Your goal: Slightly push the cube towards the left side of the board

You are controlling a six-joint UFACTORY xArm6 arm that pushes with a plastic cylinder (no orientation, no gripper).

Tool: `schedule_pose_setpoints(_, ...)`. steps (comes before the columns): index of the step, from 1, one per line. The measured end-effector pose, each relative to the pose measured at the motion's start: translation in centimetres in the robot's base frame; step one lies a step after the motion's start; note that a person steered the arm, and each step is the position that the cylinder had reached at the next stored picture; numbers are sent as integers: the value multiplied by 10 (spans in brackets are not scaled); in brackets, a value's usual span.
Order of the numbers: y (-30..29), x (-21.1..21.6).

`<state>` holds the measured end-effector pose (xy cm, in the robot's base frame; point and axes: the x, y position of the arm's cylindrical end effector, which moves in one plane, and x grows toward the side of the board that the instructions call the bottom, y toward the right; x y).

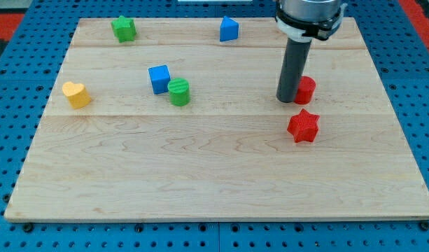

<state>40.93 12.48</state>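
Wooden desk [200, 182] seen from above at a slant, resting on a blue perforated surface [11, 140]. Clock directions are read from the desk's centre, 12 o'clock toward the view's top.

Nearest the viewer, at about 3 o'clock, lies a red star-shaped block [303, 126]. Just beyond it a red block [306, 90], shape uncertain because partly hidden, touches or nearly touches the dark rod on the rod's 3 o'clock side. My tip [290, 100] rests on the desk there; this tool is a plain rod with nothing to open or close, and it holds nothing.

At about 10 o'clock stands the green cylinder [178, 92], with the blue cube [159, 78] touching or just beside it at the cylinder's 10 o'clock. The cube is well apart from my tip, at the tip's 9 o'clock. Further toward 9 o'clock, near the desk's edge, sits the yellow heart-shaped block [76, 94].

Farthest away, along the 12 o'clock edge: a blue triangular block [229, 29] at about 12 o'clock, and a green star-like block [123, 29] at about 11 o'clock.
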Motion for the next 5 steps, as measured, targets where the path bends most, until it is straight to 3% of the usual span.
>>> schedule_pose_setpoints(1,-58,-4)
schedule_pose_setpoints(2,-110,-36)
schedule_pose_setpoints(4,-126,-70)
schedule_pose_setpoints(5,-149,-55)
